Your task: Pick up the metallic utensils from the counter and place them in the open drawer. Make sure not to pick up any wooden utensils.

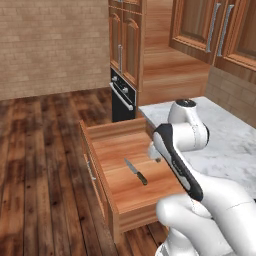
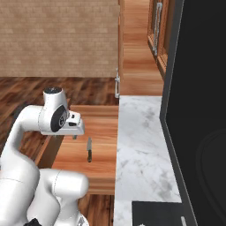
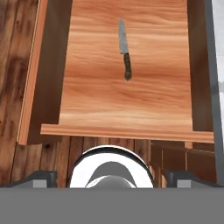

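A kitchen knife [image 1: 135, 171] [image 2: 89, 149] [image 3: 125, 49] with a silver blade and dark handle lies flat on the light-brown floor of the open drawer [image 1: 113, 151] [image 2: 103, 176] [image 3: 127, 109]. My gripper [image 1: 154, 154] [image 2: 76, 134] hangs a little above the drawer, nearer the knife's handle end and apart from it. It is open and holds nothing; in the hand view its dark fingertips [image 3: 44, 176] stand wide apart. The marble counter [image 1: 227, 140] [image 2: 141, 145] runs along the drawer's right side. The wooden utensils are out of view.
A black oven [image 1: 122, 95] and tall wooden cabinets [image 1: 125, 40] stand behind the drawer. Dark wood floor [image 1: 45, 165] spreads to the left. A big black shape [image 2: 198, 101] blocks the right of the right base view; a black stovetop corner [image 2: 154, 214] shows below.
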{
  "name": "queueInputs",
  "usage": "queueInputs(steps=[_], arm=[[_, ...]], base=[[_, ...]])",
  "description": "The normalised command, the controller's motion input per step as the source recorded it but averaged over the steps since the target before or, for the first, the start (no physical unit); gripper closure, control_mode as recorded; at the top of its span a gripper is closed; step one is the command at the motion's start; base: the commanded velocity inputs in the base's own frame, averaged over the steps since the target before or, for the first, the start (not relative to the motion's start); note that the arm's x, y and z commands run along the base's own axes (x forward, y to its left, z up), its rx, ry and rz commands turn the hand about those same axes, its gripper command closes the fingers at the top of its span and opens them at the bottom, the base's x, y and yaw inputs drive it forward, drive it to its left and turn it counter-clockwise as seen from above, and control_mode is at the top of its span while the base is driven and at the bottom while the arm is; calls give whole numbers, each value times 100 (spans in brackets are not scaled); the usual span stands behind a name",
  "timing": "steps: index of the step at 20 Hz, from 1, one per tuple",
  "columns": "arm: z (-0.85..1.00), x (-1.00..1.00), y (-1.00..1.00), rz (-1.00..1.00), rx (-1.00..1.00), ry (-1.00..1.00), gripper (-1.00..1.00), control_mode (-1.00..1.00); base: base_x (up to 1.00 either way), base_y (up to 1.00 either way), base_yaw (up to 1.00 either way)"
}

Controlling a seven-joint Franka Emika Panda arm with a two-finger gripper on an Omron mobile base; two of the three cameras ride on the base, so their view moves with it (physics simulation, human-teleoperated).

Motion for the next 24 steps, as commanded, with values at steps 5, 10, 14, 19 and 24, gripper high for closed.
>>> queueInputs(steps=[5,10,14,19,24], arm=[[10,-17,0,0,0,-5,-100,-100],[0,0,0,0,0,0,-100,-100],[0,0,0,0,0,0,-100,-100],[0,0,0,0,0,0,-100,-100],[0,0,0,0,0,0,-100,100]], base=[[0,0,0],[0,0,0],[0,0,0],[0,0,0],[-70,19,3]])
